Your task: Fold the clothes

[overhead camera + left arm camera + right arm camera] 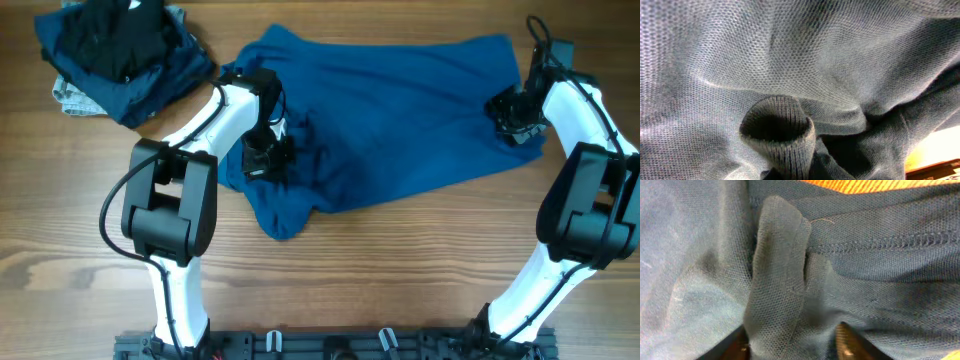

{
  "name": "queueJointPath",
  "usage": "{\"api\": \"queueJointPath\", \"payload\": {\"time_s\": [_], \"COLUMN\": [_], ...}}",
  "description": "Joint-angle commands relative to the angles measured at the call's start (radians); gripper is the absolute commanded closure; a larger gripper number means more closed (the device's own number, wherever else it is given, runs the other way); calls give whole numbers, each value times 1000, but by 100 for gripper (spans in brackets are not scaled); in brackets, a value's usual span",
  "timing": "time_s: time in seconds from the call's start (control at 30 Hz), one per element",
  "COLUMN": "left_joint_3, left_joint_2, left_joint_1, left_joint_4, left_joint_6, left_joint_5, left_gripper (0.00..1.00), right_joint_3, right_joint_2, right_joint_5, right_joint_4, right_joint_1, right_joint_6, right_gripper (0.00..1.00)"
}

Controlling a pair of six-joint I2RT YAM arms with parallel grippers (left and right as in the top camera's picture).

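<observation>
A blue shirt [400, 110] lies spread across the far middle of the wooden table, bunched at its lower left. My left gripper [268, 155] presses down into the bunched left part. In the left wrist view cloth fills the frame, and a ribbed cuff [782, 132] stands up from where the jaws are; the fingers are hidden under it. My right gripper [513, 112] is at the shirt's right edge. In the right wrist view its two open fingers [792, 342] are closing on a raised fold of the shirt [777, 280] beside a stitched hem [880, 242].
A pile of dark blue and black clothes [120, 50] lies at the far left corner. Bare wooden table [400, 270] runs along the front, with the arm bases at the front edge.
</observation>
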Motion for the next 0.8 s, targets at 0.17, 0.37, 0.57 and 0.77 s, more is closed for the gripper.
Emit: {"api": "queueJointPath", "payload": {"time_s": [0.17, 0.37, 0.57, 0.77], "left_joint_3": [-8, -8, -8, -8], "left_joint_2": [-54, -126, -186, -224], "left_joint_1": [5, 5, 5, 5], "left_joint_4": [-5, -13, -74, -117], "left_joint_6": [2, 2, 2, 2], "left_joint_5": [-27, -46, -46, -49], "left_gripper": [96, 96, 96, 96], "right_joint_3": [58, 127, 175, 175], "right_joint_2": [23, 23, 10, -30], "right_joint_5": [21, 44, 99, 100], "right_joint_4": [-73, -184, -312, -381], "right_joint_1": [-19, -39, -39, -39], "right_joint_6": [7, 5, 4, 4], "right_gripper": [76, 85, 96, 96]}}
